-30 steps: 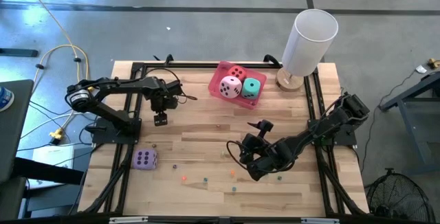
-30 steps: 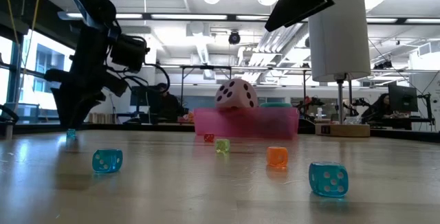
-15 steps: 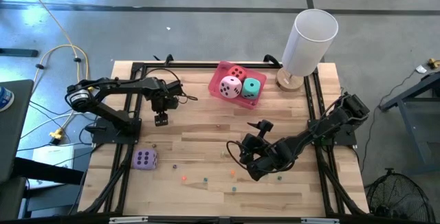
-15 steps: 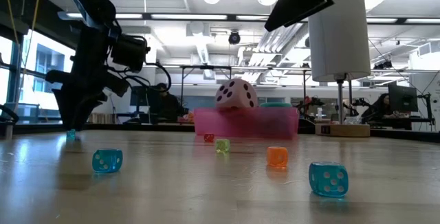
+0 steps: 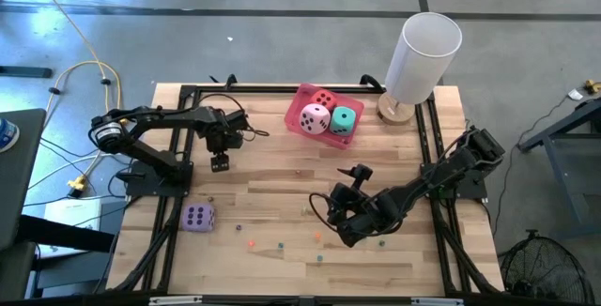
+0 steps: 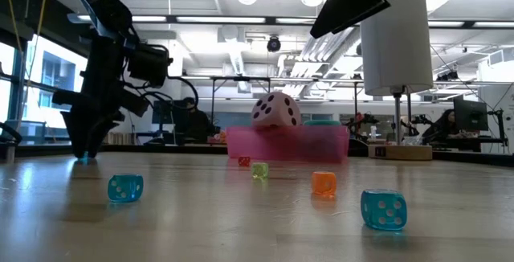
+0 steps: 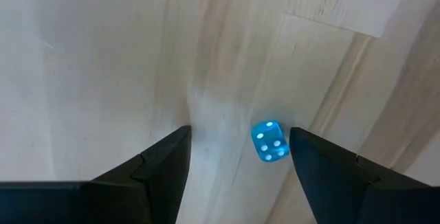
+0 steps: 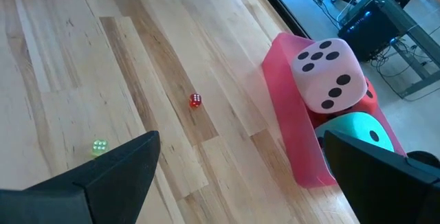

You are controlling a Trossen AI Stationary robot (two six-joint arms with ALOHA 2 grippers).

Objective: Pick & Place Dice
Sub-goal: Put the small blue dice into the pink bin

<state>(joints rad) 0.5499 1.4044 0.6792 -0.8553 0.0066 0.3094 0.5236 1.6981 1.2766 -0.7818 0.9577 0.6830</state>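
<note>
My left gripper (image 5: pixel 219 163) points down at the table's far left and is open. A tiny blue die (image 7: pixel 269 141) lies on the wood between its fingertips, nearer one finger; no touch shows. In the low view the gripper (image 6: pixel 84 153) stands just over that die (image 6: pixel 83 157). My right gripper (image 5: pixel 335 214) hangs open above the table's middle right, holding nothing. The pink tray (image 5: pixel 302 123) at the far middle holds the red die (image 5: pixel 324 99), the pink die (image 5: pixel 315 117) and the teal die (image 5: pixel 344 120). The purple die (image 5: pixel 197 217) rests on the table at the near left.
Several tiny dice lie scattered over the near half of the table, among them blue (image 6: pixel 125 187), green (image 6: pixel 259 170), orange (image 6: pixel 324 182), red (image 8: pixel 195 100) and a second blue one (image 6: pixel 383 209). A tall white cylinder (image 5: pixel 423 53) on a wooden foot stands at the far right corner.
</note>
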